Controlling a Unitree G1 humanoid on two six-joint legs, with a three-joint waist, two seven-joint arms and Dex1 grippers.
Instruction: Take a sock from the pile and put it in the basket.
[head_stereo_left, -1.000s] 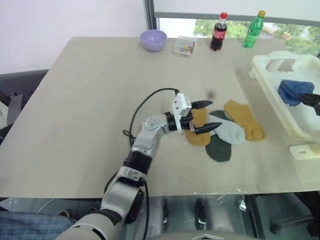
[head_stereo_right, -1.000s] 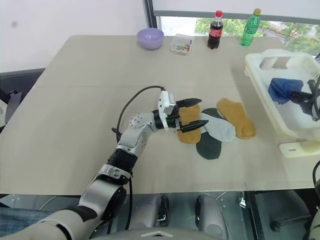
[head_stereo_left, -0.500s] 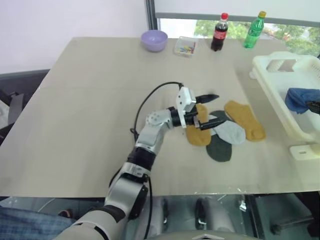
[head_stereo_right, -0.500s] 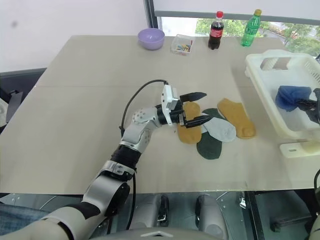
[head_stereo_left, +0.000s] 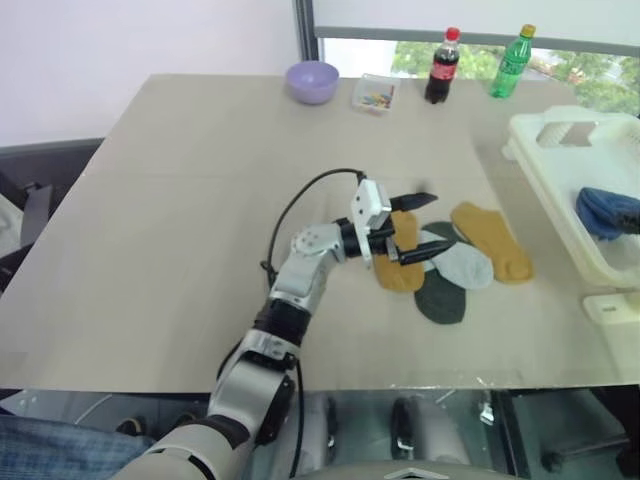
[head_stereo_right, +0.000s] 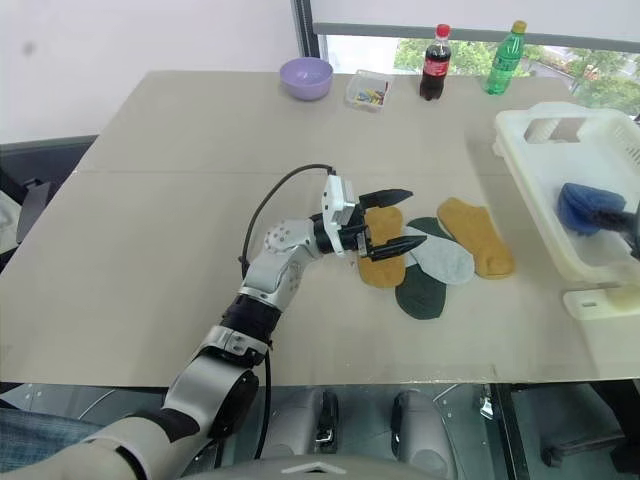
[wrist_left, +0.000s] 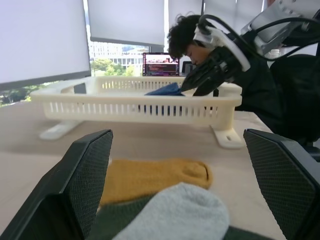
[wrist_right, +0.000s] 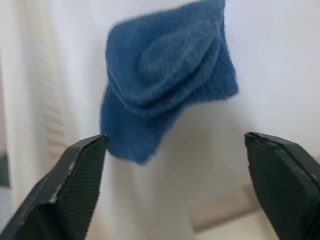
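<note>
Jaws of the left gripper (head_stereo_right: 390, 219) stand spread wide and empty, hovering over the near edge of the pile (head_stereo_right: 430, 255), one finger above a mustard sock (head_stereo_right: 378, 245) and the other beside the pale grey sock (head_stereo_right: 441, 260). Jaws of the right gripper (wrist_right: 172, 175) are likewise released, parted on either side of a royal blue sock (wrist_right: 165, 75) that lies crumpled on the floor of the basket (head_stereo_left: 560, 190). A second mustard sock (head_stereo_left: 492, 238) and a dark green sock (head_stereo_left: 440, 298) lie flat on the surface (head_stereo_left: 180, 200), well apart from the basket.
</note>
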